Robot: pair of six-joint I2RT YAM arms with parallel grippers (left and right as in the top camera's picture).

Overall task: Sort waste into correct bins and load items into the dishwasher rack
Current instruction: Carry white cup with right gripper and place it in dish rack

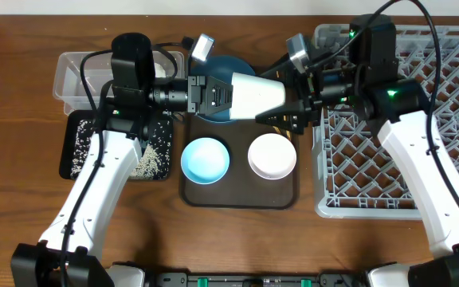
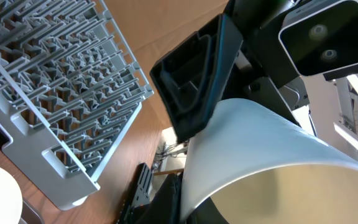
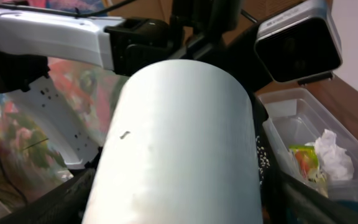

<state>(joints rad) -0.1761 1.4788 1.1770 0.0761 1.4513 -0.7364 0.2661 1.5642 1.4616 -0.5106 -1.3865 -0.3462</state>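
Tapering, smooth-walled pale cup (image 1: 255, 94)

two bowls, a light blue bowl (image 1: 205, 159) and a cream bowl (image 1: 272, 155); one pale cup (image 1: 257, 96); one dark blue plate (image 1: 231, 64); one grey rack (image 1: 453, 80); one clear tub (image 1: 60, 80); one black tray (image 1: 64, 171); one brown serving tray (image 1: 237, 196); one crumpled tissue (image 3: 334, 155); one snack wrapper (image 3: 303, 163); rice grains (image 1: 154, 159) past counting.
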